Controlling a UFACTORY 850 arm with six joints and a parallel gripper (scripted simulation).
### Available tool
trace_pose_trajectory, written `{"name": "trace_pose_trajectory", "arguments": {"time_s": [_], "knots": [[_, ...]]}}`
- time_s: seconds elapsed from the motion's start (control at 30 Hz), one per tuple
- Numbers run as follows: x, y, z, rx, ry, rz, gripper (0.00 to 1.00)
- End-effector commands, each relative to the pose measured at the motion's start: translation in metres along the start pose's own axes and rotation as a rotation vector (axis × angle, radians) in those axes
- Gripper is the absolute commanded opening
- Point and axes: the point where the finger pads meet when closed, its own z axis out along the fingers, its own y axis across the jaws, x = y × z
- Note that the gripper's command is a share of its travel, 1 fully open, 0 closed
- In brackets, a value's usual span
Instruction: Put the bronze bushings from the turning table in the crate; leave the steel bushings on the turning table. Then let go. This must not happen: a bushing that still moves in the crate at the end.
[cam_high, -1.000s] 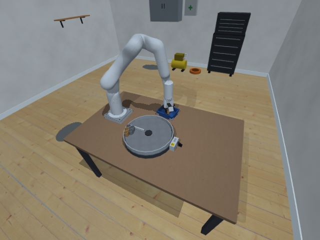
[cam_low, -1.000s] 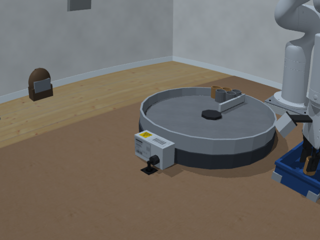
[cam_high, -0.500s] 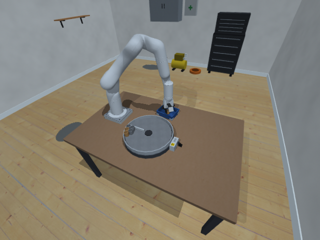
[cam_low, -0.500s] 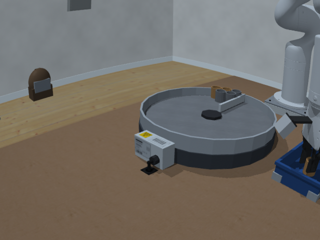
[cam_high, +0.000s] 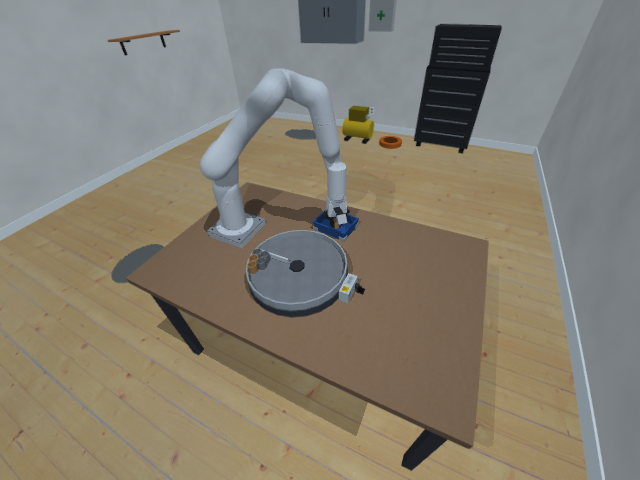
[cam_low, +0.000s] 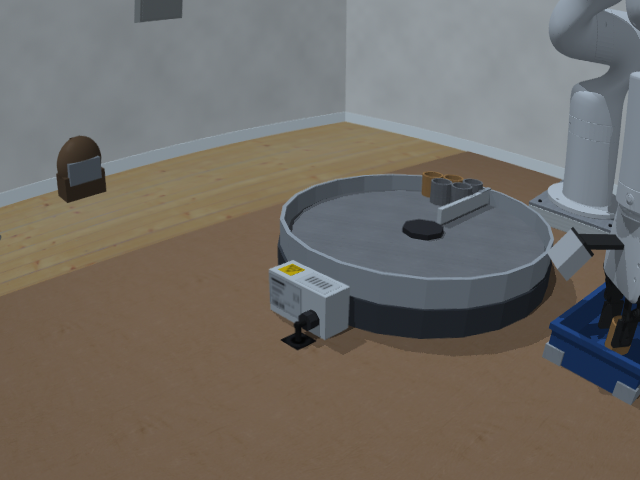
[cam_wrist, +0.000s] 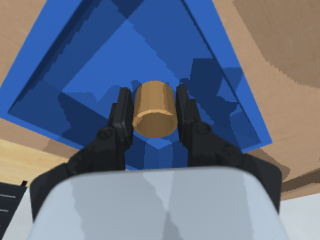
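bronze bushings: three in all; two on the turning table (cam_high: 296, 289) (cam_low: 356, 248), one (cam_low: 615, 334) (cam_wrist: 155, 102) in the crate (cam_high: 330, 230) (cam_low: 589, 357) (cam_wrist: 120, 60). steel bushings: three, all on the turning table. turning tables: one. crates: one, blue. divider bars on the turning table: one (cam_high: 275, 256) (cam_low: 463, 205). robot arms: one (cam_high: 253, 111) (cam_low: 591, 139). air compressors: one (cam_high: 357, 127). orange rings on the floor: one (cam_high: 383, 142). wall shelves: one (cam_high: 144, 36).
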Motion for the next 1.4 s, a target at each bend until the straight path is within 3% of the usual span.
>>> {"name": "trace_pose_trajectory", "arguments": {"time_s": [0.0,0.3,0.33,1.37], "knots": [[0.0003,-0.0009,-0.0006,0.002,0.001,0.0,0.0],[0.0003,-0.0009,-0.0006,0.002,0.001,0.0,0.0],[0.0003,-0.0009,-0.0006,0.002,0.001,0.0,0.48],[0.0003,-0.0009,-0.0006,0.002,0.001,0.0,0.48]]}}
